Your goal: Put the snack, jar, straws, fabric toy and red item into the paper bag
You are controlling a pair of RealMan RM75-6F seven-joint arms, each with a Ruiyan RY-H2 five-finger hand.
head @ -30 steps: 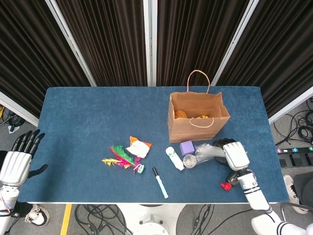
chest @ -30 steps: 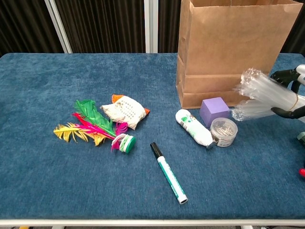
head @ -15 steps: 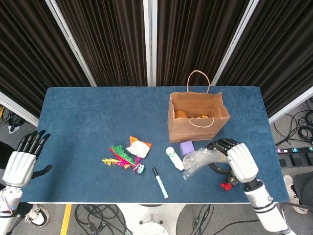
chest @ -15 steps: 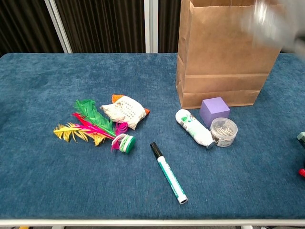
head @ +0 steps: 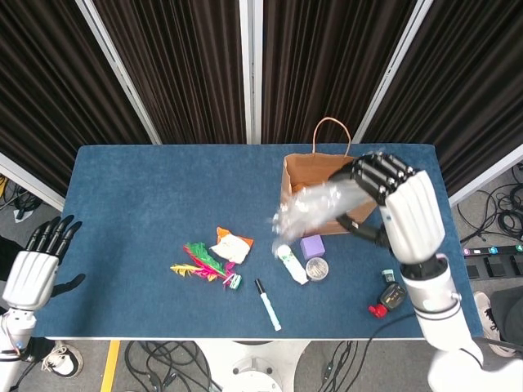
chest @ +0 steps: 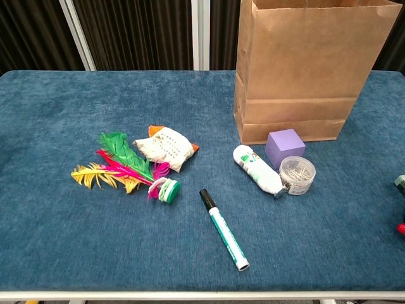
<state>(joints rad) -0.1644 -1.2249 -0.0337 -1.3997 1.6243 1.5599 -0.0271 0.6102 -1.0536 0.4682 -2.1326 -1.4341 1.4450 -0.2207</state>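
Note:
In the head view my right hand (head: 400, 204) is raised high in front of the brown paper bag (head: 305, 167) and grips a clear bundle of straws (head: 315, 208) that points left. The bag (chest: 297, 69) stands open at the table's back right. A white fabric toy (chest: 166, 147) lies left of centre. The small clear jar (chest: 297, 175) sits beside a purple cube (chest: 284, 147). A red item (head: 377, 310) lies near the front right edge. My left hand (head: 37, 265) hovers open off the table's left side. The chest view shows neither hand.
Bright feathers with a green cap (chest: 130, 168), a white tube (chest: 256, 169) and a green marker (chest: 224, 231) lie on the blue table (chest: 76, 107). A dark green-topped gadget (head: 391, 292) sits by the red item. Orange things show inside the bag.
My right hand has risen from table level by the jar to well above the bag's front, carrying the straws up and left. It has left the chest view. The left hand barely moved.

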